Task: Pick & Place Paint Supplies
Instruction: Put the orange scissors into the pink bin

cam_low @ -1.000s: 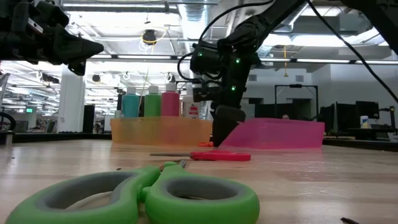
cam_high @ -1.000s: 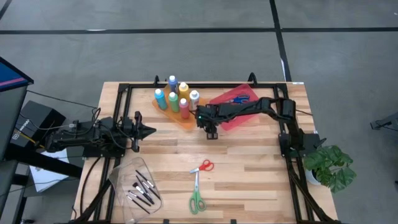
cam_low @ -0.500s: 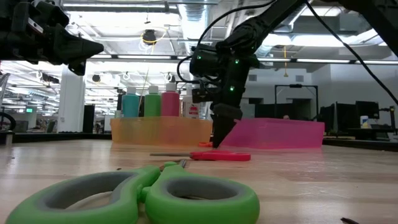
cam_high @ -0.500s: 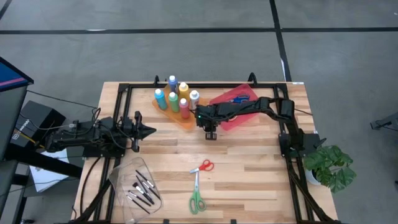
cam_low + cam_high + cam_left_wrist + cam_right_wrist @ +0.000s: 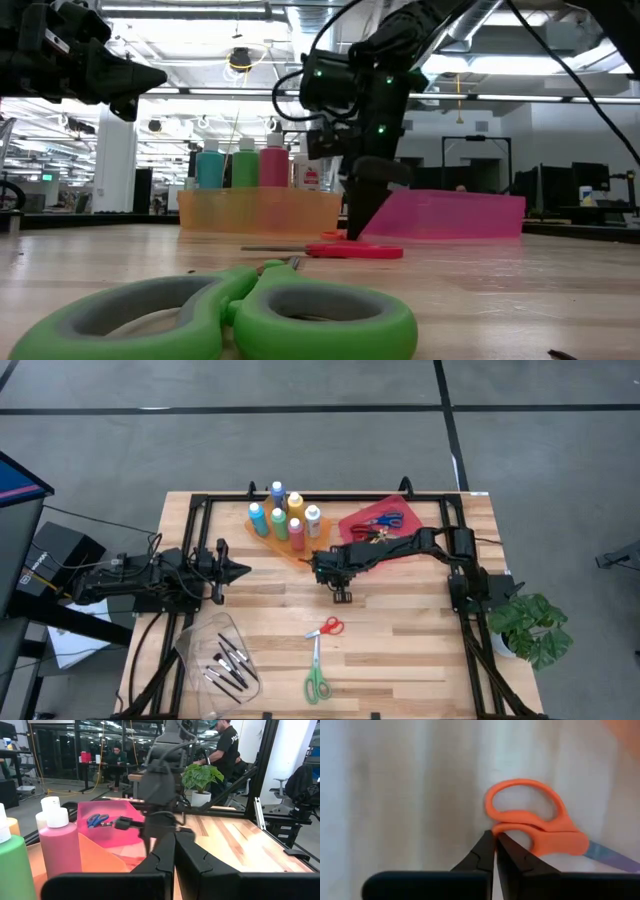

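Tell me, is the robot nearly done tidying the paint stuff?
Partly. Done: the bottles stand in the orange tray, brushes lie in the clear tray, and blue scissors are in the red tray. In hand: orange scissors; the right gripper is shut on their handle, above the table near the red scissors. Left: red scissors and green scissors lie on the table. The left gripper waits, shut, at the left.

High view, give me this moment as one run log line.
right gripper: shut, holding orange scissors, above table | red scissors: lying on table, untouched | green scissors: on table | left gripper: shut, waiting at left
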